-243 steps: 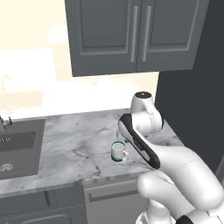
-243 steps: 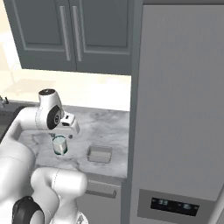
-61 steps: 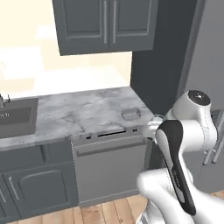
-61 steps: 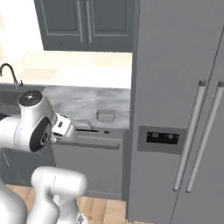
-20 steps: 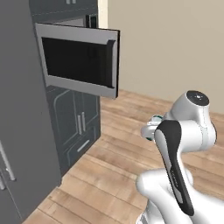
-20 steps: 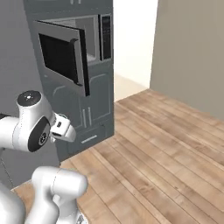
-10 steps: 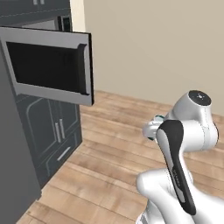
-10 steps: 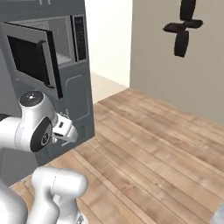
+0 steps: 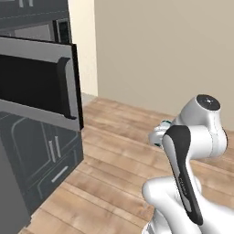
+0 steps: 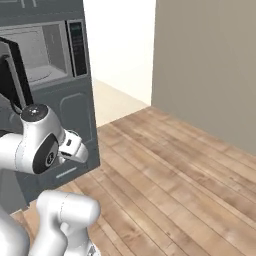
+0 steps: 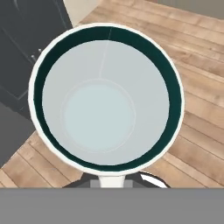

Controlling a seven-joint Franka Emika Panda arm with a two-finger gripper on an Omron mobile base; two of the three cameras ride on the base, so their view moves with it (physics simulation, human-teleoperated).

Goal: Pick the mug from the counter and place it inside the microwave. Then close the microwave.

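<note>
While the arm folds close | jaws clamp mug | microwave door open

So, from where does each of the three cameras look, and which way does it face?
Left base view: behind the arm on its left, facing the open microwave door and wood floor.
Right base view: behind the arm on its right, facing the microwave cavity, panel and floor; arm at lower left.
Hand view: on the hand, looking straight into the held mug, floor beyond.
Shared: both base views show microwave, floor and arm.
</note>
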